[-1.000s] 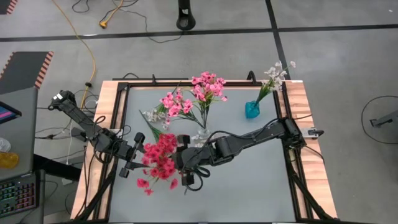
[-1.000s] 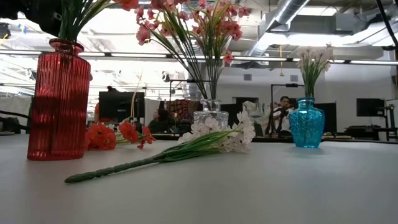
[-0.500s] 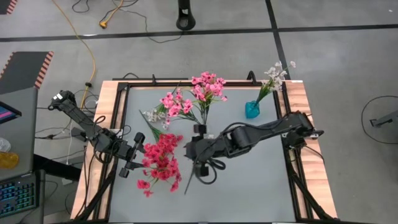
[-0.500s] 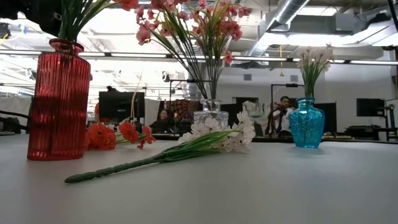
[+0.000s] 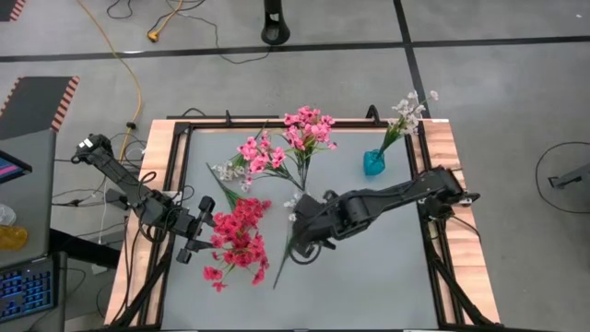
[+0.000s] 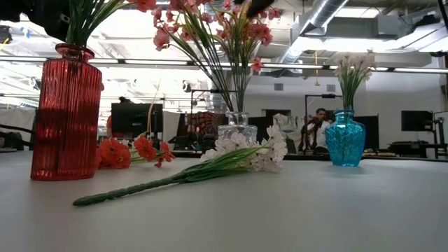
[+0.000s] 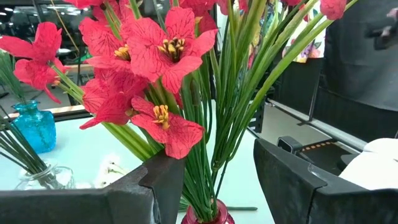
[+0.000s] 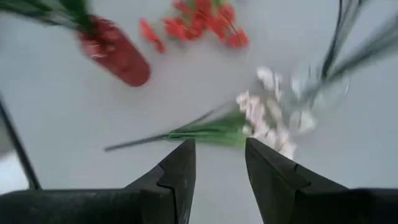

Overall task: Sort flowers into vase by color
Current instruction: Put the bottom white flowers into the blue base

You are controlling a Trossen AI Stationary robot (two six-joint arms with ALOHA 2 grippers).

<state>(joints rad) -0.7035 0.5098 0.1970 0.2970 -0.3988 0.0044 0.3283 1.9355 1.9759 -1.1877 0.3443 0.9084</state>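
A white sprig (image 6: 231, 159) lies flat on the table, its green stem (image 5: 280, 266) pointing at the near edge. My right gripper (image 8: 217, 146) hovers open above it, over the sprig's blossoms (image 5: 293, 203). A ribbed red vase (image 6: 66, 112) holds red flowers (image 5: 235, 235). My left gripper (image 7: 214, 168) is open and level, with a finger on either side of the red stems (image 7: 208, 186) just above the vase's mouth, touching nothing. A clear vase (image 6: 236, 129) holds pink flowers (image 5: 304, 129), and a blue vase (image 5: 372, 163) holds white ones.
A few loose red flowers (image 6: 133, 150) lie on the table beside the red vase. Another pale sprig (image 5: 226, 172) lies toward the far left. A raised black frame (image 5: 277, 123) runs around the table. Bare table top (image 5: 369, 267) spreads over the near right part.
My right gripper has moved from beside the red flowers toward the table's right and slightly toward its far edge, and now stands over the white sprig's blossom end. The sprig and the vases have stayed where they were.
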